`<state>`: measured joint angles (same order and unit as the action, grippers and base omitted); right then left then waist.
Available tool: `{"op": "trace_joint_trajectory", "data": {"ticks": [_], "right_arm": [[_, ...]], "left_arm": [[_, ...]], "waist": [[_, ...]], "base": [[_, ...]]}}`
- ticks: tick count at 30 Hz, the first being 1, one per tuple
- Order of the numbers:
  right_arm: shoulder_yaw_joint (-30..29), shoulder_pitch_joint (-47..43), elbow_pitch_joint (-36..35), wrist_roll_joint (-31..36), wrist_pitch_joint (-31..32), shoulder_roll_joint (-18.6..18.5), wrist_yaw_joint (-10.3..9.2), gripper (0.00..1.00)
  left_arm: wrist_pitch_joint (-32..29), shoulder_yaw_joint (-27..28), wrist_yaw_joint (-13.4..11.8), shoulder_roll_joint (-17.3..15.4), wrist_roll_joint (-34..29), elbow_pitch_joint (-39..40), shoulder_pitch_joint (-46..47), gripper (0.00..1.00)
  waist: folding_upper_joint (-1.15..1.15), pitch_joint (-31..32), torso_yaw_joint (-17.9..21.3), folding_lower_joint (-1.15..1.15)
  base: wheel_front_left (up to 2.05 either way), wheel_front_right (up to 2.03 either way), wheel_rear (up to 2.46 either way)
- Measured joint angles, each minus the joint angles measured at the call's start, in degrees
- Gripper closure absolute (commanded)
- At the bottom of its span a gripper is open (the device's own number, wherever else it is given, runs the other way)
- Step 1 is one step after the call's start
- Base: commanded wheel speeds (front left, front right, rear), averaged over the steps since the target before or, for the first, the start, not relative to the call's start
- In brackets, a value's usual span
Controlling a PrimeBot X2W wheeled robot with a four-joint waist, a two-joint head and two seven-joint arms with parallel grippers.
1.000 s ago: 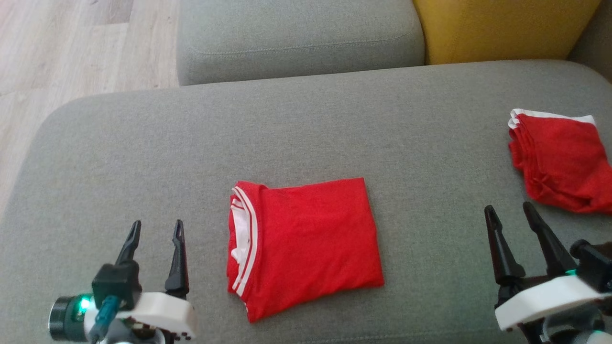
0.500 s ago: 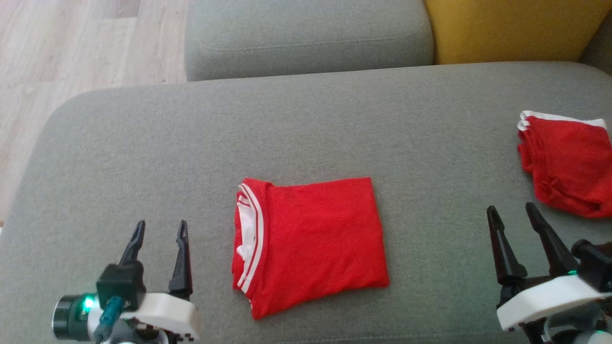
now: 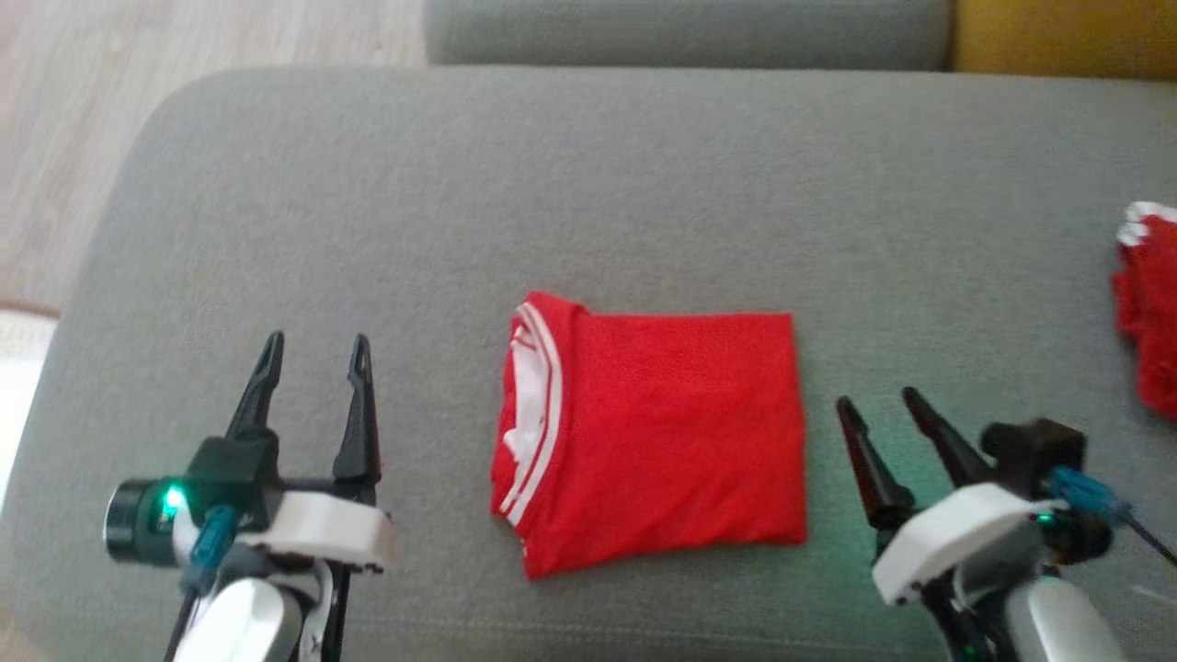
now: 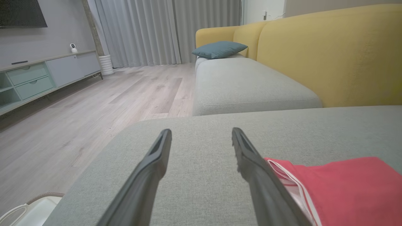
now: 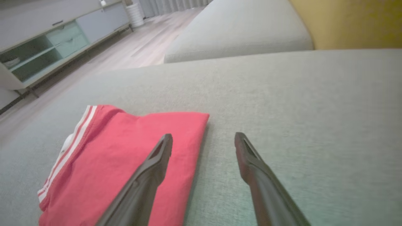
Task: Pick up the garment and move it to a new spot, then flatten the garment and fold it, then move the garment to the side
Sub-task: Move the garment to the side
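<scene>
**Dark fingers, white housings**

The left tool [image 3: 316,342] and right tool [image 3: 874,399] each carry two tapering black fingers [image 3: 358,414] on a rounded white housing [image 3: 331,542]. Green lights [image 3: 168,501] glow at the wrists, beside teal connectors [image 3: 213,538] and pale grey forearms [image 3: 239,625].

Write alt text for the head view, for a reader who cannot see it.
A folded red garment with a white-striped collar lies flat mid-seat on a grey sofa cushion. The left gripper and right gripper sit to either side of it, both open and holding nothing. A second red garment shows at the right edge.
</scene>
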<state>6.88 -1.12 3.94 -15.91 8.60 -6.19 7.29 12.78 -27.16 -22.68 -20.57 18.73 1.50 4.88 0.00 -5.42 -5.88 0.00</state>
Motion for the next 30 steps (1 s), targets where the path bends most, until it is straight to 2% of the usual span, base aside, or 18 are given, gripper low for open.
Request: {"op": "trace_joint_trajectory", "data": {"ticks": [8, 11, 12, 13, 17, 22, 30], "right_arm": [[2.5, 7.3, 17.1, -1.8, -0.5, 1.3, 0.00, 0.00], [4.5, 9.4, 20.5, -3.2, -0.1, 1.8, 0.00, 0.00], [5.4, 10.3, 20.9, -4.3, 0.0, 1.8, 0.00, 0.53], [6.3, 11.3, 21.3, -4.8, 0.0, 1.8, 0.00, 1.00], [8.8, 12.3, 21.6, -5.3, -1.2, 1.5, 0.00, 1.00], [9.8, 12.3, 17.6, -5.1, -2.8, -0.5, 0.00, 1.00], [10.5, 12.2, 9.5, -4.1, -1.5, -6.3, 0.00, 1.00]], "left_arm": [[1.0, -0.3, 1.2, 2.4, -0.7, -1.9, 4.0, 0.00], [1.5, -0.3, 1.5, 3.0, -1.5, -2.2, 4.2, 0.00], [1.5, -0.3, 1.5, 3.1, -1.5, -2.3, 4.2, 0.00], [1.5, -0.2, 1.5, 3.2, -1.5, -2.5, 4.2, 0.00], [1.5, 0.2, 1.5, 3.4, -2.1, -2.5, 4.2, 0.00], [1.5, 1.1, 1.5, 3.4, -3.1, -1.4, 4.2, 0.00], [1.8, 2.3, 2.5, 3.5, -4.1, -0.7, 3.9, 0.00]], "waist": [[0.00, -3.8, -3.7, 0.00], [0.00, -4.6, -4.5, 0.00], [0.00, -4.8, -4.6, 0.00], [0.00, -4.8, -4.6, 0.00], [0.00, -4.8, -4.2, 0.00], [0.00, -4.8, -2.5, 0.00], [0.00, -4.9, 5.0, 0.00]], "base": [[0.00, 0.00, 0.00], [0.00, 0.00, 0.00], [0.00, 0.00, 0.00], [0.00, 0.00, 0.00], [0.00, 0.00, 0.00], [0.00, 0.00, 0.00], [0.00, 0.00, 0.00]]}}
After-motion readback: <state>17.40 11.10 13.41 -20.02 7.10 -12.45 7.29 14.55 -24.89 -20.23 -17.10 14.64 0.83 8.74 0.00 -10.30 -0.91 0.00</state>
